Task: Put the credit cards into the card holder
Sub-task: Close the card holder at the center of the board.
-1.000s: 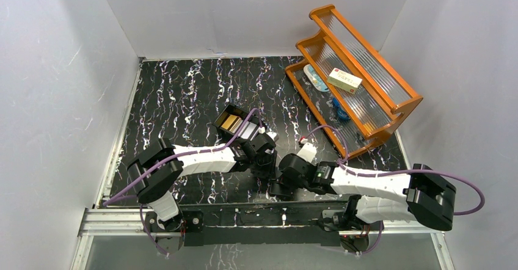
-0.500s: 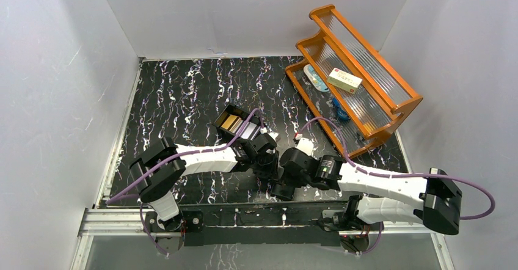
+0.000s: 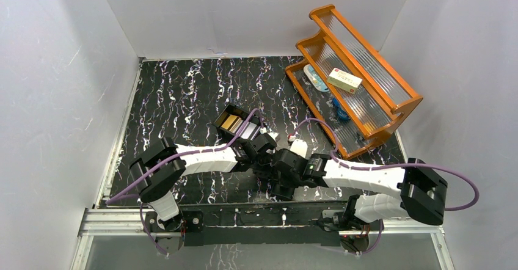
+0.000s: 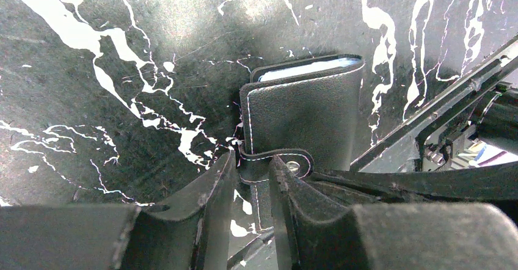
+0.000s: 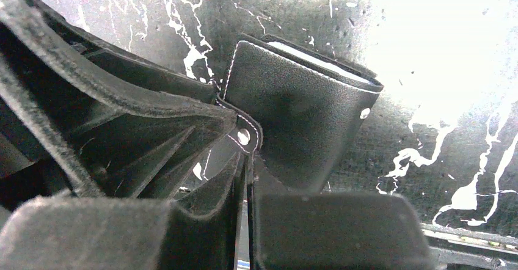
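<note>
— So, where is the card holder (image 4: 302,120)?

— At six o'clock on the surface (image 3: 183,93), close to the arms' bases. It lies flat and folded over. From overhead it is partly hidden under both claws.

— And the left claw (image 4: 253,160)?

— Part open at the holder's tab strap. The wallet body lies at twelve o'clock from its fingertips.

— The right claw (image 5: 247,184)?

— It sits at three o'clock of the left one. Its fingers are pressed almost together, and the same strap runs down into the slit between them (thin as it is, it looks gripped). The snap button (image 5: 244,137) sits just above that slit.

— Any credit cards (image 3: 231,123) in the holder?

— A pale edge shows in the fold at its far end, but whether that is a card or the lining I cannot tell. The beige and silver cards I can see stand in a black box (image 3: 225,112) at eleven o'clock from the claws.

— Anything else?

— An orange rack (image 3: 410,103) stands at two o'clock, with a cream-and-red carton (image 3: 344,80) on its shelf.
</note>
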`<state>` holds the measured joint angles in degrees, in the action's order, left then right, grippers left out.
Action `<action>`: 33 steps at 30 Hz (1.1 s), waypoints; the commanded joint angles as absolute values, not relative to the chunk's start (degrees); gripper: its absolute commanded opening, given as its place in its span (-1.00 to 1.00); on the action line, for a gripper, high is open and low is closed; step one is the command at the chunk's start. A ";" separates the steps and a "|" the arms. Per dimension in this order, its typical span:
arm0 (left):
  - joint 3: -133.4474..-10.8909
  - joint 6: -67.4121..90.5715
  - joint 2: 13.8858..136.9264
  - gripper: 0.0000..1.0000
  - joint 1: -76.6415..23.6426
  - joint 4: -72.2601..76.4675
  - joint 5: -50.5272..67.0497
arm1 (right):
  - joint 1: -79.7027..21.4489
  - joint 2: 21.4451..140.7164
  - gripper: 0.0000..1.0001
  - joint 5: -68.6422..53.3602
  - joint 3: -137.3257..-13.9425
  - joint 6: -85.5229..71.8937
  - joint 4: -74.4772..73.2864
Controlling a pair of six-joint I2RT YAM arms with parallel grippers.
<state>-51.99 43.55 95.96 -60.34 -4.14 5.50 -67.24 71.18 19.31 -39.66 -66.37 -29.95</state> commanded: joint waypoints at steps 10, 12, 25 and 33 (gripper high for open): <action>-51.43 43.57 95.68 -0.49 -60.56 -6.59 4.22 | -67.48 72.40 -0.75 22.43 -43.91 -65.50 -29.12; -51.42 43.59 95.73 -0.49 -60.56 -6.53 4.26 | -67.50 72.17 -0.74 22.98 -44.20 -65.61 -29.30; -51.66 44.02 95.82 -0.49 -60.52 -6.12 4.73 | -67.41 74.39 -0.73 23.63 -42.82 -66.31 -29.37; -51.94 43.95 95.47 -0.49 -60.56 -5.98 4.92 | -67.21 76.52 -0.73 23.87 -42.72 -66.16 -29.89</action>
<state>-51.99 44.14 95.96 -60.34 -4.21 5.50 -67.24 75.50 21.76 -41.95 -65.84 -28.99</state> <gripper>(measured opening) 0.255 0.134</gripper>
